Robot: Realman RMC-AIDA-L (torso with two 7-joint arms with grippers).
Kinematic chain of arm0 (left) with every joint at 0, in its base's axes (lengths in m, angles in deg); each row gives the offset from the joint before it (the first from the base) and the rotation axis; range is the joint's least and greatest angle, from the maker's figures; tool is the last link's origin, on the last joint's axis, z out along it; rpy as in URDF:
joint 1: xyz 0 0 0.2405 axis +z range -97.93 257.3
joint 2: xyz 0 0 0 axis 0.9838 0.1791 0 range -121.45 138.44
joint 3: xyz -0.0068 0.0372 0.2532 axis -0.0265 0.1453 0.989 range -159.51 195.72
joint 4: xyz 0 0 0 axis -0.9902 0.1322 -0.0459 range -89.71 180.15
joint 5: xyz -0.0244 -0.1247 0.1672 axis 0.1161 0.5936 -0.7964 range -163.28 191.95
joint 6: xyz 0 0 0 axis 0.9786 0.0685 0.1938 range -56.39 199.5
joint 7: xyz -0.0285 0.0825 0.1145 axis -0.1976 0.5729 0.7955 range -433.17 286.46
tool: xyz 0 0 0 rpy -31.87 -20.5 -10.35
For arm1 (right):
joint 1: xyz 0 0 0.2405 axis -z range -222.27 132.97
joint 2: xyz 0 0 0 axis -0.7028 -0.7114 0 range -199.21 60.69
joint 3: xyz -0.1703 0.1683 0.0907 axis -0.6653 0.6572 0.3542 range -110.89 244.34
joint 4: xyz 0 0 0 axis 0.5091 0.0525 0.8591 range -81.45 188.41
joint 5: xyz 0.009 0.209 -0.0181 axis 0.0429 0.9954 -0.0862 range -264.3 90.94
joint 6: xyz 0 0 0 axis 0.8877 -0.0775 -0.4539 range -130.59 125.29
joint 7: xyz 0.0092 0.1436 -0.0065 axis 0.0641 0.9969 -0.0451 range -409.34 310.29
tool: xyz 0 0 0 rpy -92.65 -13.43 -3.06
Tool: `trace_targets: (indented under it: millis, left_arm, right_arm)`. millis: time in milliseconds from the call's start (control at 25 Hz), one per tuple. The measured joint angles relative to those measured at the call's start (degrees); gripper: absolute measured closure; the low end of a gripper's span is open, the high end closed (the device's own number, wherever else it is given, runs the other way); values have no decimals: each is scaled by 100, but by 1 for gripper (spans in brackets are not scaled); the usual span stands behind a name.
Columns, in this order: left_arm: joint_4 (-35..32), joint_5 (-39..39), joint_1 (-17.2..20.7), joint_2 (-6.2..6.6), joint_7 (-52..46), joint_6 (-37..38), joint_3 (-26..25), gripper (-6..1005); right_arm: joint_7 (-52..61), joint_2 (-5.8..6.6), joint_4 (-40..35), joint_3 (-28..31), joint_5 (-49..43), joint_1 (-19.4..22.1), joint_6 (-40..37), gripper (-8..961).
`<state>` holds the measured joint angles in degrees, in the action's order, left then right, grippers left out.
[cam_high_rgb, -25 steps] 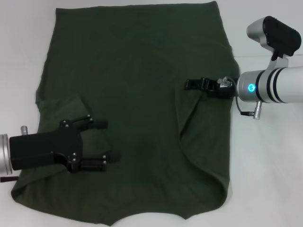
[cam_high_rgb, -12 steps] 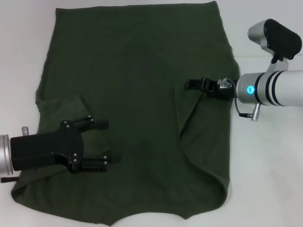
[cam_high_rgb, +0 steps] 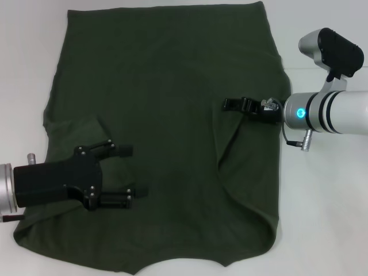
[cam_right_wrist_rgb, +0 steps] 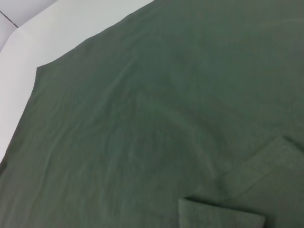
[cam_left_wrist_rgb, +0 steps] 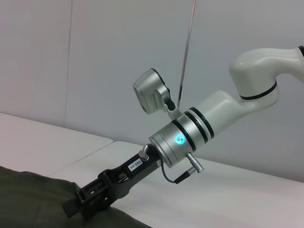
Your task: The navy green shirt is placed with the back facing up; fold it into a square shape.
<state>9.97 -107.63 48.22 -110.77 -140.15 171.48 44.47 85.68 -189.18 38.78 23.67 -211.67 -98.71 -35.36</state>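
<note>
The navy green shirt (cam_high_rgb: 167, 115) lies spread across the white table (cam_high_rgb: 328, 230), both sleeves folded inward. At lower left, the left gripper (cam_high_rgb: 131, 172) hovers over the folded sleeve, fingers wide apart. At centre right, the right gripper (cam_high_rgb: 230, 104) rests open at the shirt's folded edge.

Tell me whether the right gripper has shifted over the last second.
Barely. The right gripper sits a touch lower against the navy green shirt fold beside it; its wrist has rolled slightly. Otherwise no real travel.
</note>
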Motion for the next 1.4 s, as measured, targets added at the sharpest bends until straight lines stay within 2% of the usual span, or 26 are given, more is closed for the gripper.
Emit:
trace_targets:
  millis: [400,920,1000,1240,1400]
  left_arm:
    - [0,14,0,0,9,0,0,47]
    - [0,15,0,0,9,-11,-18,47]
    - [0,15,-3,0,9,-11,-10,48]
    - [-5,15,-18,0,9,-2,-4,48]
    - [-8,15,-27,0,8,1,-1,48]
  right_arm:
    - [-199,-4,77,-20,358,0,-104,54]
    - [-298,11,34,-28,806,-16,-640,54]
    - [-268,44,6,-41,807,-27,-651,54]
    - [-55,242,-44,-45,753,-31,-655,54]
    - [-44,273,-59,-46,748,-18,-451,54]
